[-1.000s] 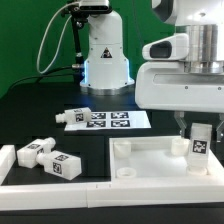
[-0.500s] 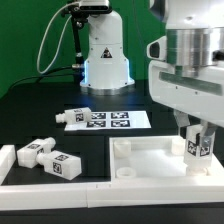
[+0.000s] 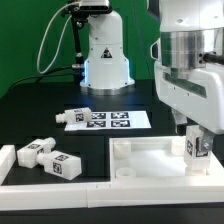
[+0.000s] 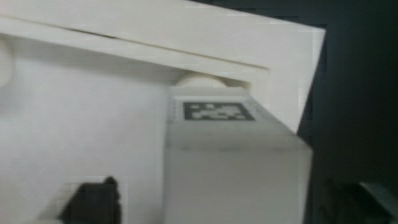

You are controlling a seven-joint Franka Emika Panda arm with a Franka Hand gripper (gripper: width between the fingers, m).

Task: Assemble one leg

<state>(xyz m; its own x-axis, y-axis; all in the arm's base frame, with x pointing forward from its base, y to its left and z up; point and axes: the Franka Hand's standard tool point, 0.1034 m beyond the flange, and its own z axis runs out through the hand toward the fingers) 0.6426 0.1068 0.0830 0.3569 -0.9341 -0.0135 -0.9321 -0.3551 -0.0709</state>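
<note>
My gripper (image 3: 197,138) is open around a leg (image 3: 196,150), a small white block with a black-and-white tag. The leg stands upright at the near right corner of the white tray-like panel (image 3: 140,160) on the exterior view's right. In the wrist view the leg (image 4: 231,150) is between the dark fingers (image 4: 89,202), with the gripper (image 4: 222,208) open around it. The leg's end meets a round stub at the panel (image 4: 107,90) corner. I cannot tell whether it is seated.
Two more legs (image 3: 40,152) (image 3: 63,165) lie at the exterior view's left, inside a white L-shaped rail (image 3: 10,165). Another leg (image 3: 70,117) lies by the marker board (image 3: 108,121). The white robot base (image 3: 103,55) stands behind.
The gripper has turned about its axis and shifted slightly with the leg, which is still in the panel's corner. Nothing else has moved.
</note>
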